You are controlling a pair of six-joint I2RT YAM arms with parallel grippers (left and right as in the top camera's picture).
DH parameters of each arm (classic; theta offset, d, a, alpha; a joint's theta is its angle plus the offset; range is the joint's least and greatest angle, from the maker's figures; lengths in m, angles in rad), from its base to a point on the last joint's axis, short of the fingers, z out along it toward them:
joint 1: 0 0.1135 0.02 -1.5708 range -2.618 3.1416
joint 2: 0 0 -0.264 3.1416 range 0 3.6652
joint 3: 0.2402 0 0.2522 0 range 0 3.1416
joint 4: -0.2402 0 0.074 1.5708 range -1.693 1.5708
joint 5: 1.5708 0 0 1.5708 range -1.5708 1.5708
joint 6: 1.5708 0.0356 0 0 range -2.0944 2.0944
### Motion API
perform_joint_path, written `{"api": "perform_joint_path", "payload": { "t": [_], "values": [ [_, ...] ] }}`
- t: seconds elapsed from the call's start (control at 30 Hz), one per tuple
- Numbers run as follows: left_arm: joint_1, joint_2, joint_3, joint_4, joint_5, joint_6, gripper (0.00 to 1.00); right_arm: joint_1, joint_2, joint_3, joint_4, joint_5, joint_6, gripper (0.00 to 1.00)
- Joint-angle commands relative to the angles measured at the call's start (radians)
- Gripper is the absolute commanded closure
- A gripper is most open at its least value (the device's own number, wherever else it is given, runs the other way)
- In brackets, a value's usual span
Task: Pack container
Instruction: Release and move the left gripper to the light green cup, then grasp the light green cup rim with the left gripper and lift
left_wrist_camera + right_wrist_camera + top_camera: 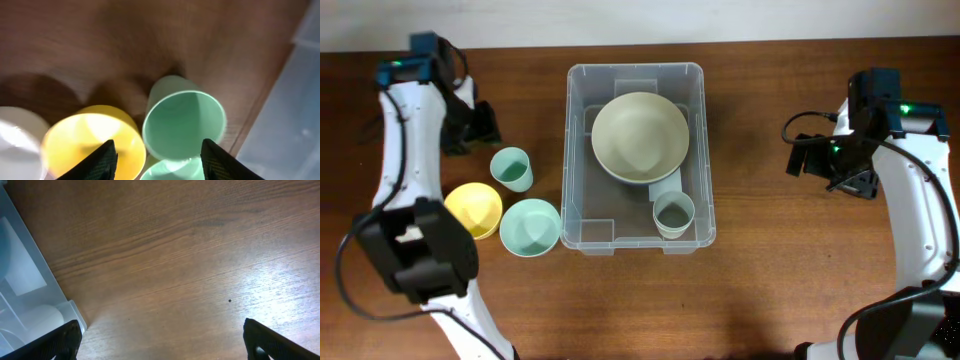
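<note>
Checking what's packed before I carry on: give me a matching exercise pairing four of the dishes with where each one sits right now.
Things:
1. cream bowl
2. yellow bowl
3. mint bowl
4. loose mint cup

Places (overhead view):
A. on the table, nearest the lower-left corner of the container
B. inside the container
C. on the table, above both loose bowls
D. on the table, second from left among the loose dishes

Pairs: 1-B, 2-D, 3-A, 4-C
</note>
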Motion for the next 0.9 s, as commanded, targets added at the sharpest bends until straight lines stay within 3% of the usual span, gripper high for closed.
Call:
{"api": "perform_joint_path", "payload": {
  "t": [0.0,0.23,0.3,0.43,0.63,0.87],
  "values": [
    [-0.003,0.069,-0.062,0.018,0.026,-0.008,0.44,0.000,0.000,-0.002,-0.001,0.013,-0.011,0.01],
    [-0.004,0.137,-0.128,0.087,0.015,-0.005,0.45,0.000,0.000,-0.002,0.000,0.013,-0.011,0.01],
    [-0.004,0.139,-0.128,0.093,0.012,-0.005,0.51,0.000,0.000,-0.002,-0.001,0.013,-0.011,0.01],
    [-0.004,0.139,-0.128,0.097,0.012,-0.005,0.76,0.000,0.000,-0.002,-0.003,0.013,-0.011,0.01],
    [-0.004,0.139,-0.128,0.093,0.012,-0.005,1.00,0.000,0.000,-0.002,-0.004,0.013,-0.011,0.01],
    [-0.017,0.115,-0.091,0.036,0.021,-0.005,0.99,0.000,0.000,-0.002,-0.003,0.013,-0.011,0.01]
  ]
}}
